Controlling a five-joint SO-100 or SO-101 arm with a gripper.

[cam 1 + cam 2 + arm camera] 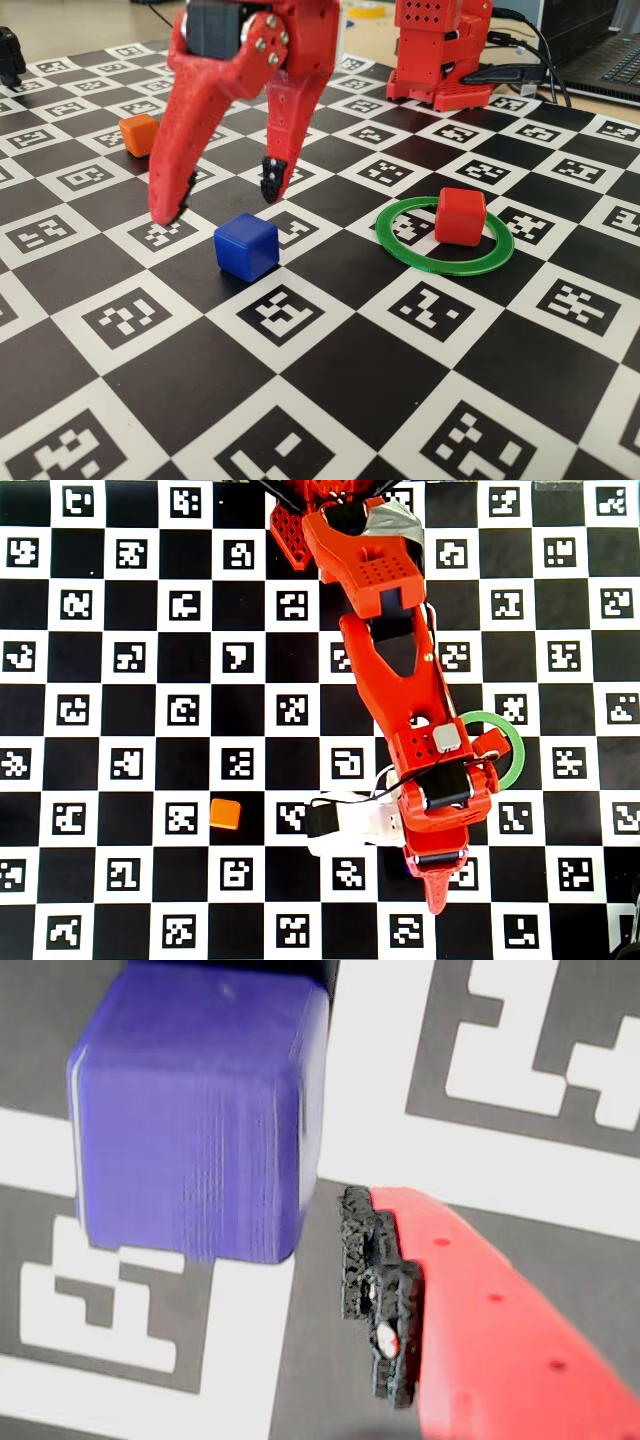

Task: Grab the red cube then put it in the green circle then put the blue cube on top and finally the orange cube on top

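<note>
Across the checkered marker board [330,390], your gripper [225,200] hangs with its jaws spread and empty, just behind the blue cube [246,245], which sits left of the green circle [400,251]. The red cube [460,216] already rests inside the ring, toward its right edge. Bring the fingers forward to straddle the blue cube squarely, then lower before pinching. The orange cube [138,134] waits far left. Only coded marker patterns show; I find no readable words, though the wrist view is blurred.

Bare board surrounds the blue cube [246,245]; pincer [224,201] spread behind it.
</note>
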